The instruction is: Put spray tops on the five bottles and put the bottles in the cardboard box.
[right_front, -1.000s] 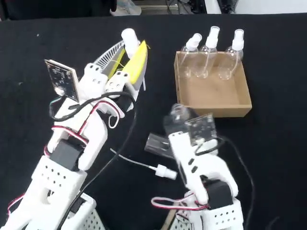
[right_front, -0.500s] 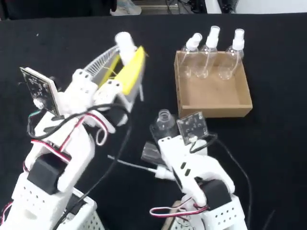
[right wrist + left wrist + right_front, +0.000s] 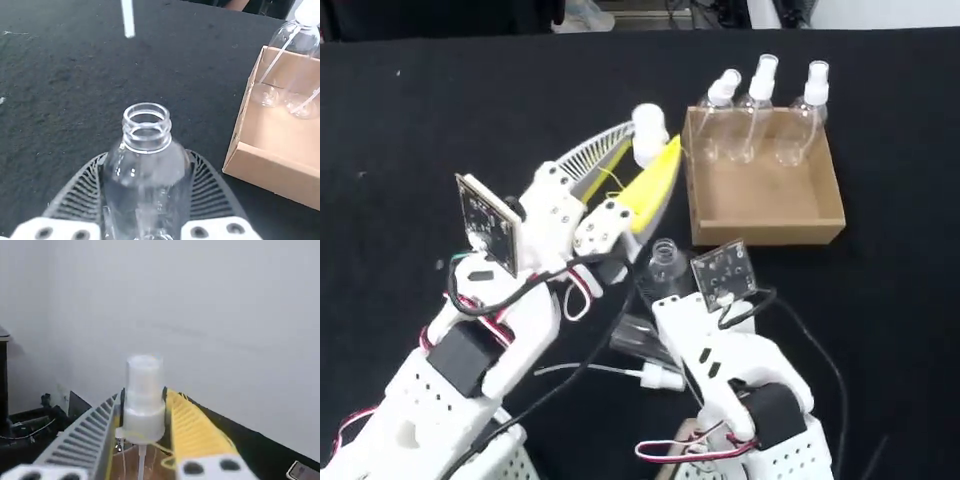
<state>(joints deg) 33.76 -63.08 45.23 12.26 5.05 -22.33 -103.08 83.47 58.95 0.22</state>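
Left gripper [image 3: 645, 165] pinches a white spray top [image 3: 648, 133], its dip tube hanging down, beside the cardboard box's [image 3: 770, 210] left wall. Right gripper [image 3: 660, 272] clasps an uncapped clear bottle [image 3: 666, 258] upright nearby. The box, at the black table's [image 3: 440, 100] far right, holds three capped bottles [image 3: 750, 125] along its far wall. Another spray top [image 3: 660, 378] lies near the front edge.

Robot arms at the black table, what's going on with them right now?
The left gripper holds a spray top by its collar, raised above the table beside the cardboard box. The right gripper holds an open bottle upright close by, so that top is not yet on. Inside the box, three capped bottles sit along the far wall. A loose spray top lies on the table by the right arm.
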